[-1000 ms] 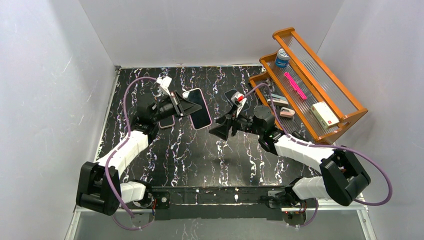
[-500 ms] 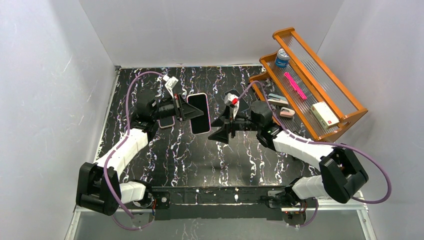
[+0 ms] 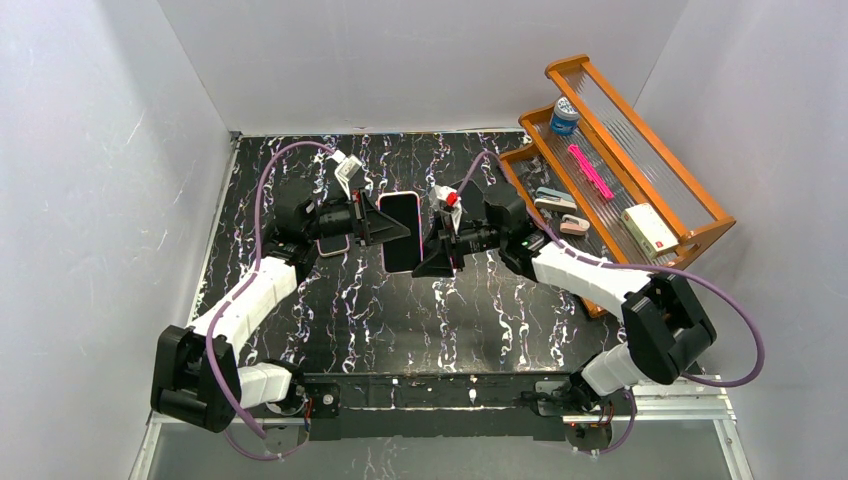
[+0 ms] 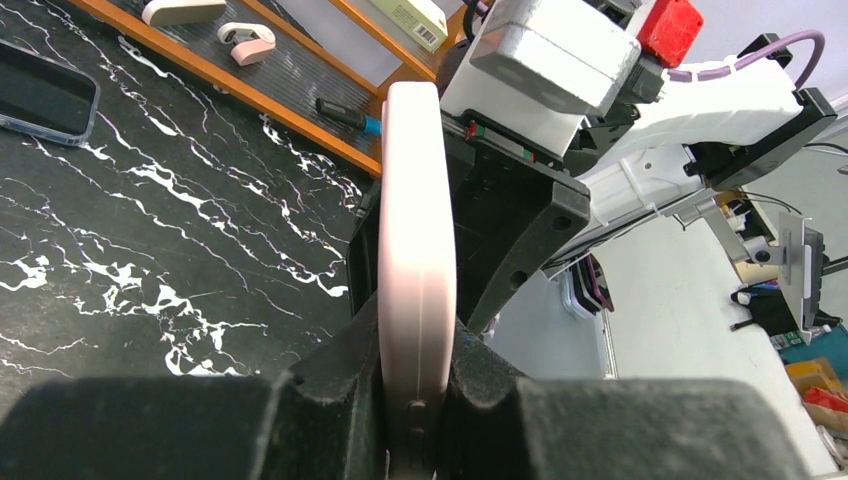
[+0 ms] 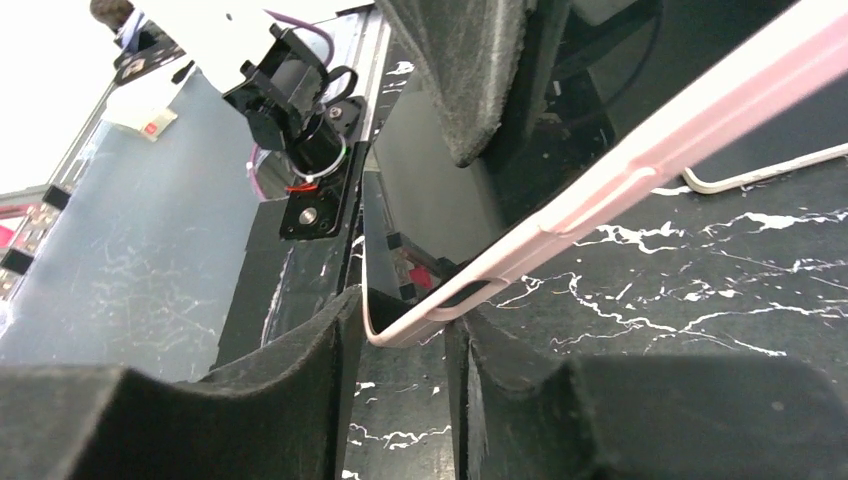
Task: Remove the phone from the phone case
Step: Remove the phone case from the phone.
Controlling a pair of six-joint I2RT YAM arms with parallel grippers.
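Left gripper (image 4: 415, 385) clamps the smooth, round-edged pink phone case (image 4: 412, 200), phone (image 3: 402, 232) inside, above the marbled table (image 3: 380, 305). Right gripper (image 5: 400, 322) straddles its corner; grip unclear.

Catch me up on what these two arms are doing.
The left gripper is clamped on the pink phone case, holding it above the table with the phone inside. The fingers of the right gripper sit on either side of one case corner; whether they grip it is unclear. The phone is not out yet.
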